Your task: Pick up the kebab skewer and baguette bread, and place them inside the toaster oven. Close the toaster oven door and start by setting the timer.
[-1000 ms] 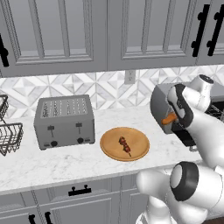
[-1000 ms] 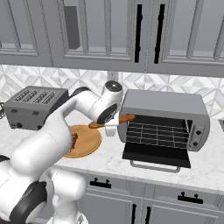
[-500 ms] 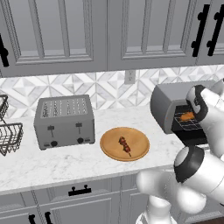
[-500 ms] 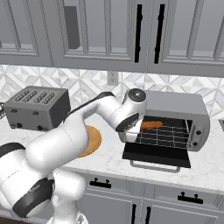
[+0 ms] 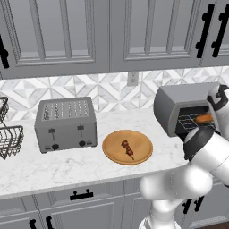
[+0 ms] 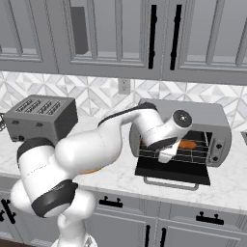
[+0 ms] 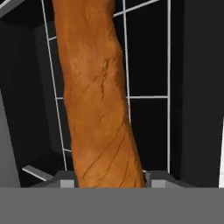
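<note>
We see the pincer [image 7: 107, 183] closed on the baguette bread [image 7: 98, 94], whose near end sits between the two finger tips in the hand view and whose length runs away over the wire rack [image 7: 148, 97]; in the right base view the loaf [image 6: 188, 144] lies over that rack inside the toaster oven [image 6: 212, 116], with the hand reaching in through the front opening. The toaster oven door [image 6: 172, 171] hangs folded down flat toward the front edge of the worktop [image 6: 226, 185], its bar handle at the near side. From the left base view the oven [image 5: 179, 100] stands at the right end of the worktop against the tiled wall, the orange loaf [image 5: 203, 118] visible in its mouth. The kebab skewer [image 5: 128, 149] lies near the middle of a round wooden plate [image 5: 112, 150], which sits mid-worktop toward the front edge. Left of the plate stands a grey slot toaster [image 5: 66, 123], and a wire basket [image 5: 10, 138] is at the far left end
</note>
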